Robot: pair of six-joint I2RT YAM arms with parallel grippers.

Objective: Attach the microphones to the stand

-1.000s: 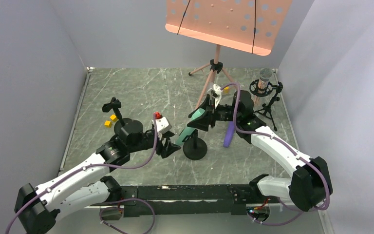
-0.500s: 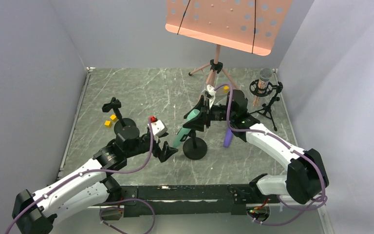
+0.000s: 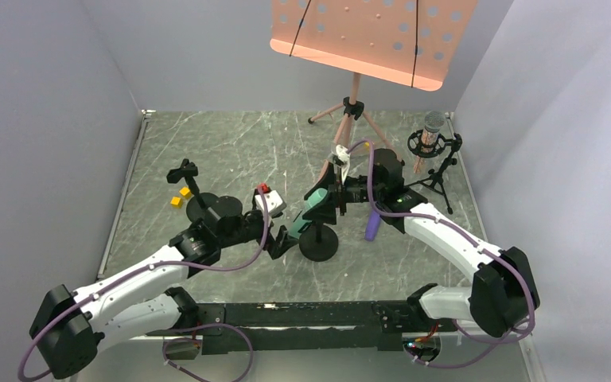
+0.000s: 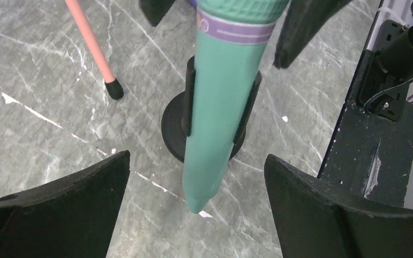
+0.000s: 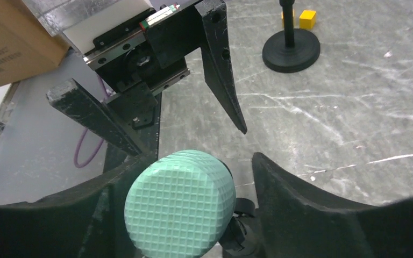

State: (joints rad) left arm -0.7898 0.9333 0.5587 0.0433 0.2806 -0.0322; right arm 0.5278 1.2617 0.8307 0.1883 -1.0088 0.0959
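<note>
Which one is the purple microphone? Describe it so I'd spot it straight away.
Start at the big pink music stand at the back and come forward over the marbled table. Just right of the round black stand holding the mint green microphone lies the purple microphone. It alone lies flat on the table, in no stand.

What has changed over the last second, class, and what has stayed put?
The left claw opened wide, getting ready to grip the mint microphone, now seated in the stand's clip. The right claw loosened around its head. The purple microphone on the table and the silver-pink microphone on its tripod stayed put.
</note>
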